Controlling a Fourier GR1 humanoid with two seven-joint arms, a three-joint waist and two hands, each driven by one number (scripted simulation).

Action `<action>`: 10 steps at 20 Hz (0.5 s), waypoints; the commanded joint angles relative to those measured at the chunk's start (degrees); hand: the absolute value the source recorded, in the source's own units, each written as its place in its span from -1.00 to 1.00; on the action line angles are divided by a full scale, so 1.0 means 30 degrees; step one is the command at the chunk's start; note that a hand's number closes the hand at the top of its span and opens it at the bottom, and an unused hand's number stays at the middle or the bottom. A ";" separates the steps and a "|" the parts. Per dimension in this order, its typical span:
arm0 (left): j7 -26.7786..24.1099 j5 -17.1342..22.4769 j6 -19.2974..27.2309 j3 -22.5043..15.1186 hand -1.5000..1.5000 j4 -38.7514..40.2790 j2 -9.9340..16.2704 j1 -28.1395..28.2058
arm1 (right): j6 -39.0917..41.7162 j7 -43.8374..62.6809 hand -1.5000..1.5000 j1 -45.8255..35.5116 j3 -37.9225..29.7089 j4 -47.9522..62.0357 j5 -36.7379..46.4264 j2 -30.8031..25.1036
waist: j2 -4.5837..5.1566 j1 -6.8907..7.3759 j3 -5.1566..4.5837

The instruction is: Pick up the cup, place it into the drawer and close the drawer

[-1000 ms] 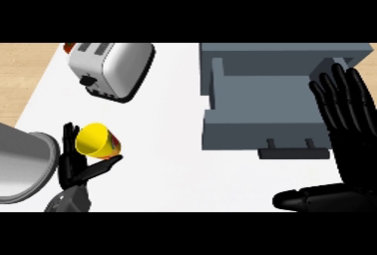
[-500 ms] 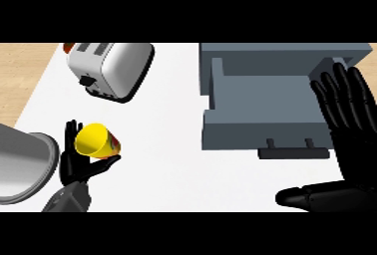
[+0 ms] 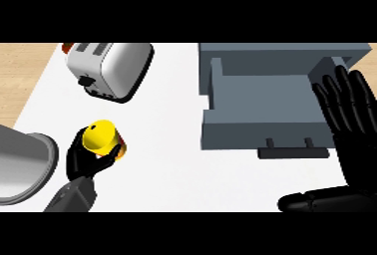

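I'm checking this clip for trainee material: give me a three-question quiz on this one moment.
1. True or false: the drawer is pulled open.
2. Which hand holds the yellow cup? A) left hand B) right hand
3. Fill in: the white appliance beyond the cup is a ____.

Key: 1 true; 2 A; 3 toaster.

Single head view, looking steeply down on the white counter (image 3: 177, 174), forearms entering from the lower edge, close range, no second view.
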 commanded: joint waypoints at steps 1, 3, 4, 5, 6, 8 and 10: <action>-0.2451 -0.0299 -0.0644 0.0013 1.00 0.0561 0.0224 -0.0324 | 0.0442 0.0155 -1.00 -0.0536 -0.1060 0.0264 -0.1079 -0.0596 | 0.0046 -0.0073 -0.0010; -0.2989 -0.0385 0.0341 0.0138 1.00 0.0366 0.0313 -0.0117 | 0.0744 -0.0207 -1.00 0.1624 -0.0412 -0.1215 -0.0842 -0.0292 | 0.0020 -0.0164 -0.0007; -0.2107 -0.0203 0.1053 0.0239 1.00 -0.0149 0.0419 -0.0737 | -0.0067 0.0605 -1.00 0.0512 -0.0425 -0.1217 -0.0673 -0.0080 | -0.0010 -0.0036 0.0000; -0.2716 -0.0204 0.0643 0.0109 1.00 -0.0584 0.0182 0.0267 | 0.1042 -0.1418 -1.00 0.1225 -0.0845 0.0204 -0.0761 -0.0350 | -0.0020 0.0080 0.0016; -0.2501 -0.0164 0.0339 0.0336 1.00 0.0123 0.0633 -0.0687 | 0.0839 0.0727 -1.00 0.0650 -0.1424 -0.1140 -0.1698 -0.1011 | 0.0014 -0.0090 -0.0006; -0.3512 -0.1101 0.0176 -0.0591 1.00 0.0250 -0.0172 -0.0259 | 0.0505 -0.0236 -1.00 0.0293 -0.0498 -0.0216 -0.0521 -0.0330 | 0.0036 -0.0043 -0.0007; -0.1518 -0.1050 -0.1134 -0.1226 1.00 -0.1936 0.0606 0.0527 | 0.0131 -0.0411 -1.00 0.0467 -0.0156 -0.0108 0.0068 0.0040 | -0.0082 0.0250 0.0027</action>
